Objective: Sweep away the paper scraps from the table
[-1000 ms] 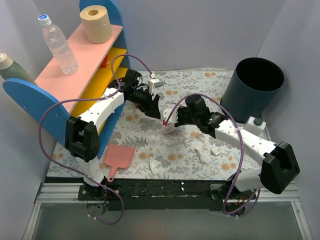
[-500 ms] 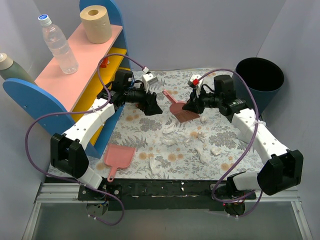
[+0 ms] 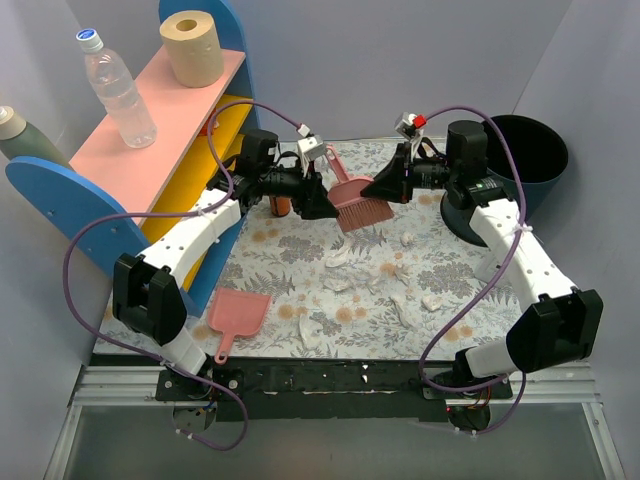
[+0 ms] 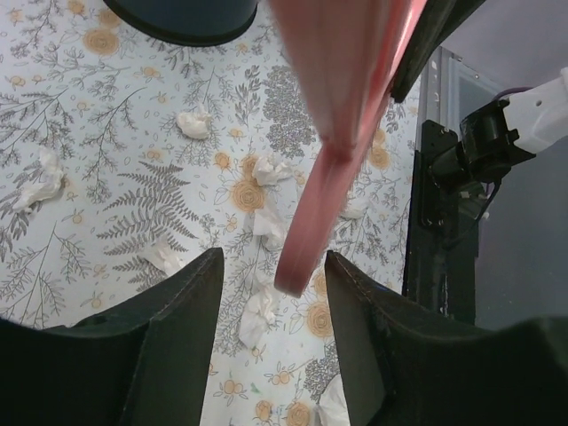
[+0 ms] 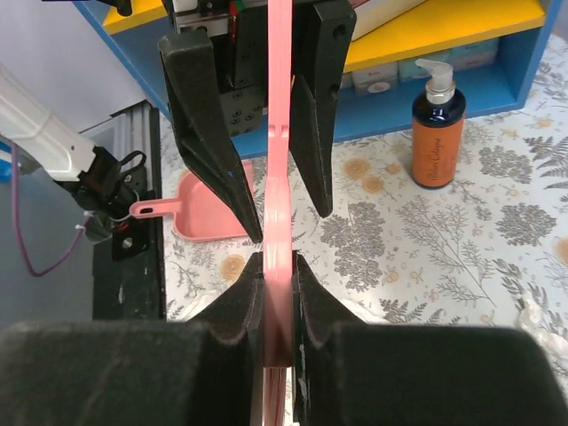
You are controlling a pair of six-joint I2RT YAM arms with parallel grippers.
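Several white paper scraps (image 3: pixel 340 256) lie across the middle and right of the fern-print table (image 3: pixel 440 340); they also show in the left wrist view (image 4: pixel 266 213). My right gripper (image 3: pixel 384 188) is shut on a pink hand brush (image 3: pixel 358 208) and holds it in the air over the back of the table; the wrist view shows the fingers clamped on it (image 5: pixel 278 266). My left gripper (image 3: pixel 324 194) is open, its fingers (image 5: pixel 209 133) on either side of the brush head's edge without touching it. The pink dustpan (image 3: pixel 238 314) lies at the front left.
A dark round bin (image 3: pixel 512 160) stands at the back right. A blue-pink-yellow shelf (image 3: pixel 150 130) along the left carries a paper roll (image 3: pixel 192 47) and a water bottle (image 3: pixel 115 90). A brown pump bottle (image 5: pixel 437 133) stands by the shelf.
My right gripper has lifted the brush higher over the table. My left gripper has come round the brush head's edge, open.
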